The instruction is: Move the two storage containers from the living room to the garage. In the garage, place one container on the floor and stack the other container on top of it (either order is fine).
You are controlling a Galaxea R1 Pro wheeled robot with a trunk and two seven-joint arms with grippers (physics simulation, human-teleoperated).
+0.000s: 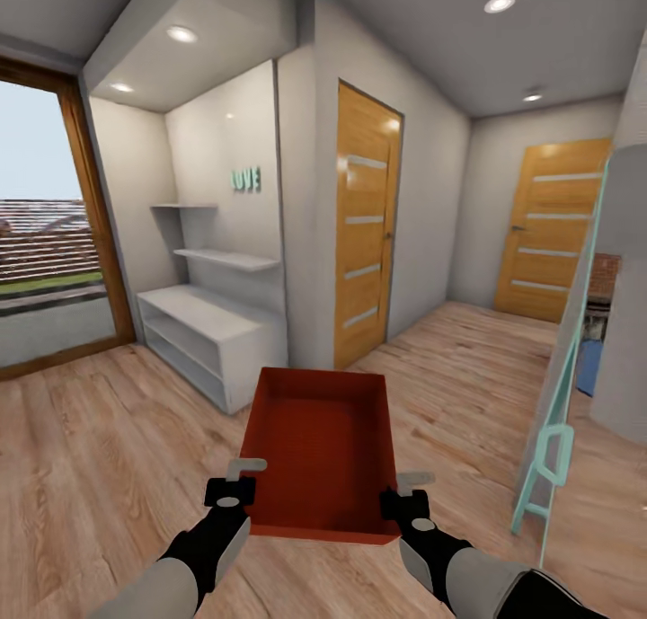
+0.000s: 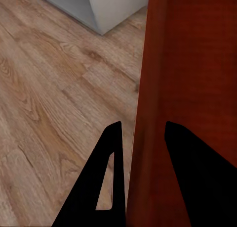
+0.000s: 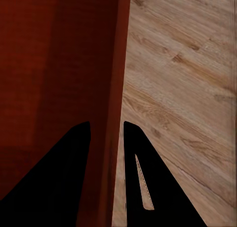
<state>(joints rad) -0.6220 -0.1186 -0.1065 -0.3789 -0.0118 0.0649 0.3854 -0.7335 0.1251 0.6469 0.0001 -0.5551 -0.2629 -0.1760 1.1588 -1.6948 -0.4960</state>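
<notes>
Nearest the camera, both arms reach forward and hold one orange-red storage container [image 1: 322, 453] between them, above the light wood plank floor [image 1: 99, 439]. The left gripper [image 1: 235, 480] is clamped on the container's left wall near its close corner; in the left wrist view that gripper [image 2: 142, 138] has one dark finger outside the wall and one inside, the wall [image 2: 148, 138] pinched between them. The right gripper [image 1: 409, 491] is clamped the same way on the right wall, and in the right wrist view the gripper [image 3: 106, 135] straddles the red wall [image 3: 111, 88], one finger in the bin and one over the floor planks [image 3: 182, 88]. The container is open-topped and empty, its long axis pointing away from the robot.

Just beyond it, to the left, a low white shelf unit [image 1: 211, 336] stands in an alcove with two wall shelves [image 1: 225, 258] and teal letters [image 1: 245, 180] above. Further left is a wood-framed glass door [image 1: 54, 233]. Straight past the container a wooden door [image 1: 366, 224] is set in the wall corner. On the right a teal-framed leaning panel [image 1: 562, 394] stands beside the passage. Farthest off, at the corridor's end, is a second wooden door [image 1: 553, 228].
</notes>
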